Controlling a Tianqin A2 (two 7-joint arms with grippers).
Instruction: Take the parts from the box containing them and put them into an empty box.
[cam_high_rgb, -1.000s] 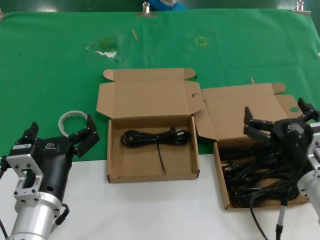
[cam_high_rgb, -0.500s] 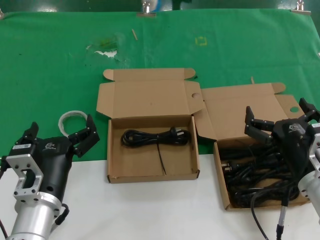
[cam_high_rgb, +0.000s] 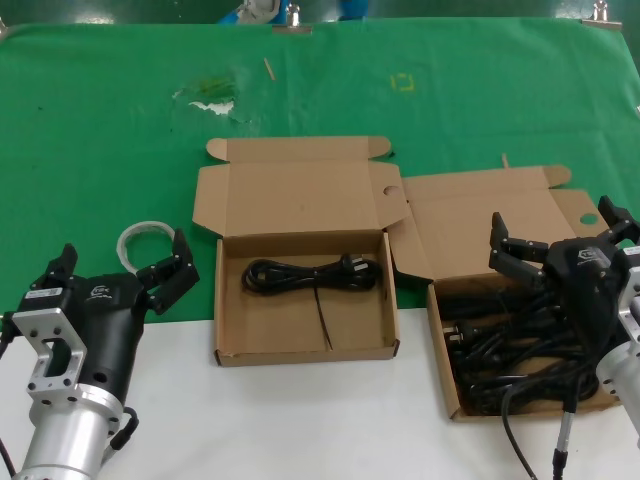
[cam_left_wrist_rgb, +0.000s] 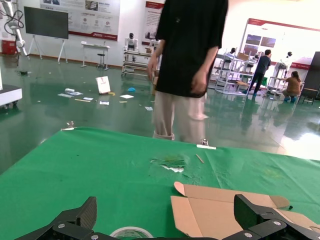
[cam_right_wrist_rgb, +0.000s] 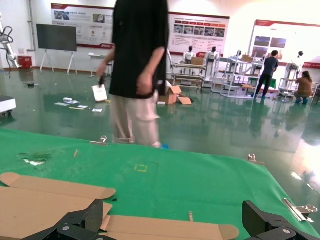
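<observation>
**A:** How far along is the job looking?

**B:** Barely started, I'd judge. One coiled power cord (cam_high_rgb: 312, 274) is lying in the notched-lid box (cam_high_rgb: 232, 342) at the middle of the bench, near its back wall. The rest of the cords (cam_high_rgb: 500, 350) are sitting heaped in the oval-holed box (cam_high_rgb: 441, 355) by the bench's right edge, so most of the moving is left.

**A:** What are the arms doing?

**B:** The right gripper (cam_high_rgb: 555, 242) is hovering over the back of the full box, its fingers spread wide and gripping nothing. The left gripper (cam_high_rgb: 120, 270) is waiting near the bench's left edge, also splayed open and empty, beside a roll of clear tape (cam_high_rgb: 140, 238) on the green cloth (cam_high_rgb: 420, 120).

**A:** Are the wrist cameras adding anything?

**B:** They are looking outward, not down. Both are showing a person in a black top (cam_left_wrist_rgb: 191, 45) standing just past the bench's far edge, and a hall with display boards, which the head view is missing almost entirely. Neither wrist view is showing any cord; only lids and open fingertips (cam_right_wrist_rgb: 265, 220) appear.
</observation>
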